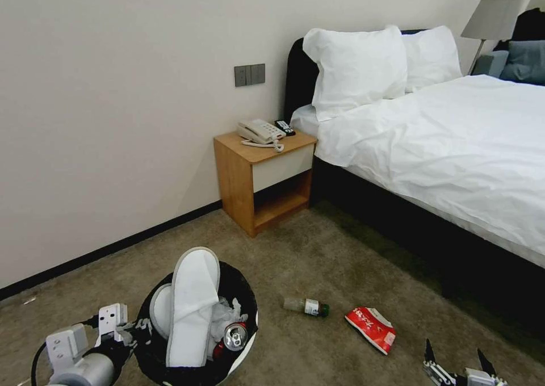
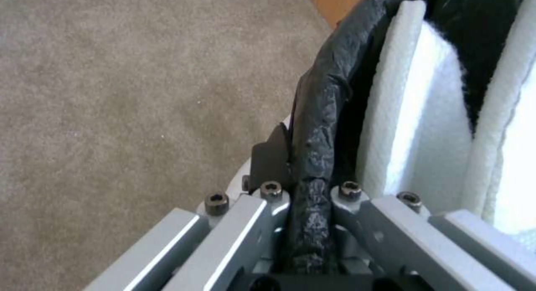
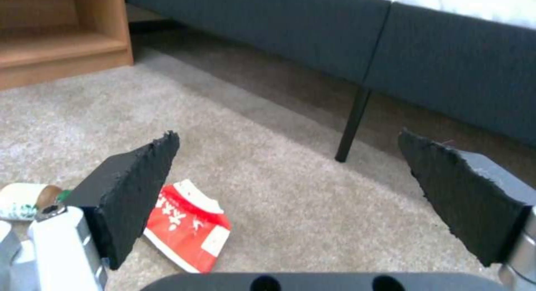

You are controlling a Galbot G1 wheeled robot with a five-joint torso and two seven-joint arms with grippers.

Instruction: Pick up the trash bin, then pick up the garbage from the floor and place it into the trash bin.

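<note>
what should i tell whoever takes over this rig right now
Left gripper: shut on the bag-lined rim of the trash bin, holding it at the robot's left.
Right gripper: open and empty, low over the carpet near the red packet.
Done: two white slippers, tissues and a red can are in the bin.
Left: the bottle and the red packet lie on the carpet between the bin and the bed.
</note>
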